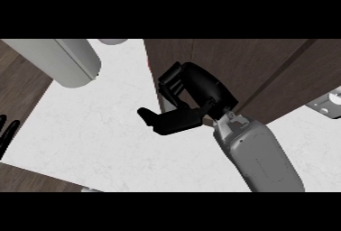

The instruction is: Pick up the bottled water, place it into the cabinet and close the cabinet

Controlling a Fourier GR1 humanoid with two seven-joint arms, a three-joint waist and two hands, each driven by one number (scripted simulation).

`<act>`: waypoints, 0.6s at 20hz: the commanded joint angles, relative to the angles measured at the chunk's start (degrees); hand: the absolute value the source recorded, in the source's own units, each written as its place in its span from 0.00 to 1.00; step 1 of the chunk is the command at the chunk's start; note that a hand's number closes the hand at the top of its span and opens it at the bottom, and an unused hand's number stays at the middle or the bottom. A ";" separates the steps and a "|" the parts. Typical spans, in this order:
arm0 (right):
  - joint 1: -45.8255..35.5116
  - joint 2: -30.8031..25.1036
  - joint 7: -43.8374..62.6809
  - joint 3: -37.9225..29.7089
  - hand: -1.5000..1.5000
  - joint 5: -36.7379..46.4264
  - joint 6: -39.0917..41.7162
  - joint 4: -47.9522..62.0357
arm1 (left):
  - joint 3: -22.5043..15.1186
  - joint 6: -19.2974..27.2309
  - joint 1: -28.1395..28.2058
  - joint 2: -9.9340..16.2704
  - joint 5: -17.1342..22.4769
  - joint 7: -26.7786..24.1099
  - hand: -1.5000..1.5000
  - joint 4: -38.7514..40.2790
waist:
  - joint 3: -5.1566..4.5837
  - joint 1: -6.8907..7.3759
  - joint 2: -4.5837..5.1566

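White marbled stone makes up the table (pixel 100 135), which runs from the far edge down to the near left, where dark wood borders it. On the far right stands the dark brown wooden cabinet (pixel 266 67), its panels showing vertical seams. The right robot hand (pixel 190 97), black on a grey forearm that comes in from the near right, is pressed up against the cabinet's left edge; its fingers are curled and its thumb juts left over the table, and nothing shows in its grasp. The left robot hand (pixel 6 131) rests at the left edge, fingers straight and relaxed. A pale grey rounded cylinder (pixel 63 61) lies at the far left. The bottled water cannot be seen anywhere in view.
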 commanded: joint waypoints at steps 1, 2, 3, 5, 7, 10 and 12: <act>-11.01 0.54 -1.12 -2.83 1.00 -0.25 -7.87 10.78 | 0.49 -0.63 -0.73 -0.17 0.46 -0.04 0.00 0.85 | 0.09 -0.73 0.10; -12.21 0.55 -1.44 -4.45 1.00 -0.42 -8.91 13.24 | 0.80 -1.39 0.46 -0.49 0.34 -0.79 0.00 1.68 | 0.08 -0.74 0.02; -12.68 0.56 -3.22 -3.94 1.00 -0.47 -11.02 14.90 | 0.93 -0.65 -0.12 -0.17 0.23 -0.40 0.00 0.75 | 0.20 -0.86 0.06; -14.10 0.57 -3.43 -5.80 1.00 -2.70 -13.90 16.90 | 0.40 -1.59 1.02 -1.26 -0.08 -1.29 0.00 1.46 | 0.18 -0.89 0.01; -15.51 0.58 -3.10 -7.55 0.00 -4.30 -15.91 18.20 | 0.97 -1.27 0.73 -0.02 -0.24 -0.47 0.00 0.99 | 0.28 -1.21 0.13; -16.46 0.58 -4.71 -6.80 0.00 -5.91 -18.42 20.95 | 1.67 -2.59 1.39 -0.37 0.23 -1.32 0.00 1.75 | 0.22 -1.24 0.13; -18.36 0.58 -4.61 -6.59 0.00 -7.10 -19.80 21.78 | 0.72 -1.57 1.26 -1.10 -0.34 -1.06 0.00 0.99 | 0.26 -1.72 0.06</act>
